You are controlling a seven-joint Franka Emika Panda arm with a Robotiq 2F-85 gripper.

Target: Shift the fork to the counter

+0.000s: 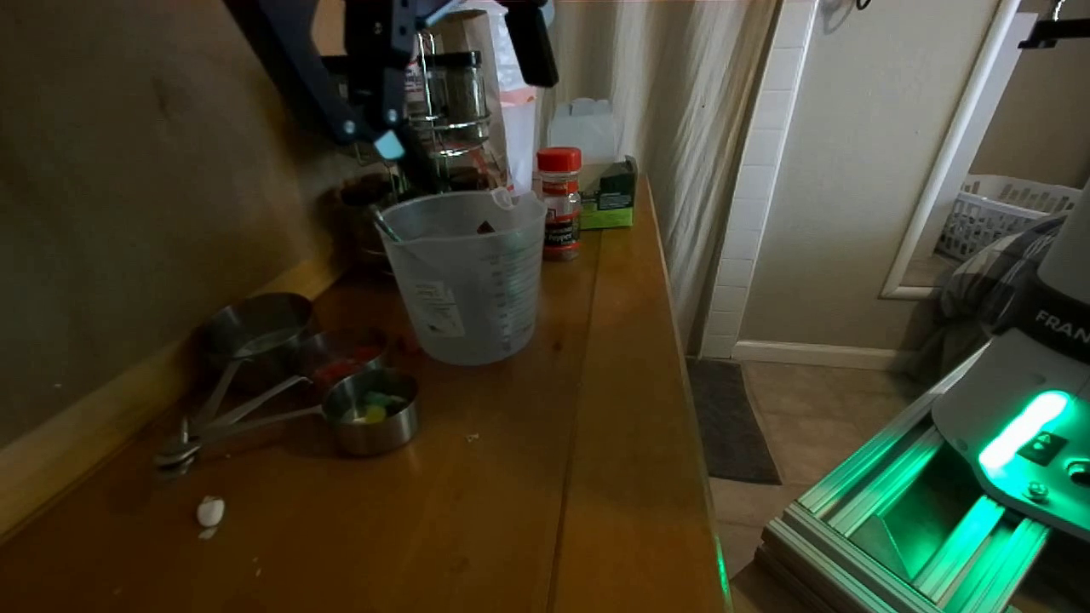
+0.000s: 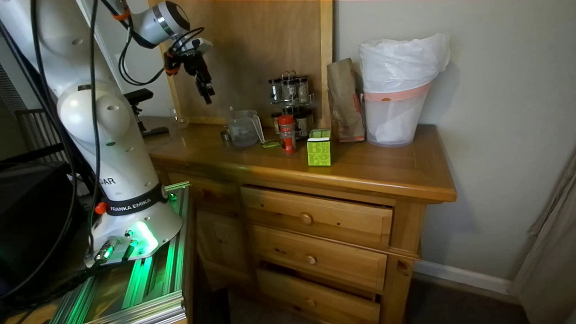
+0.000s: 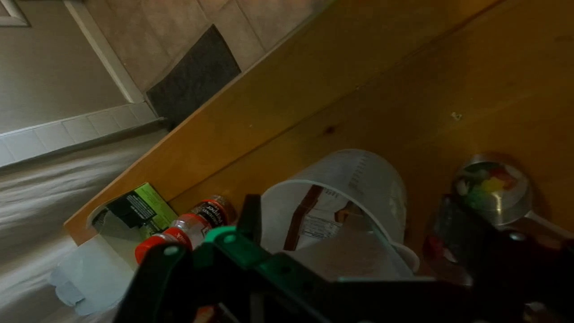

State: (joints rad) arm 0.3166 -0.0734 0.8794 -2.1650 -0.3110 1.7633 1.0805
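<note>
The counter [image 1: 502, 494] is a brown wooden top; it shows also in the wrist view [image 3: 426, 85]. A translucent plastic cup [image 1: 477, 281] stands upright on it, and it shows in the wrist view [image 3: 358, 170] with a printed wrapper inside. I cannot make out the fork for certain. A thin strip [image 1: 387, 226] sticks up at the cup's rim in an exterior view; I cannot tell if it is the fork. My gripper [image 1: 487, 132] is open and empty above the cup, its fingers wide apart. In the wrist view its fingers [image 3: 350, 202] lie on both sides of the cup.
Metal measuring cups [image 1: 370, 415] with bright bits inside lie beside the cup. A red-capped pepper jar [image 1: 560, 204], a green box [image 1: 609, 204] and a spice rack [image 2: 292, 96] stand behind it. A paper bag [image 2: 346, 101] and white bin [image 2: 391, 117] are further along. A wall borders the counter.
</note>
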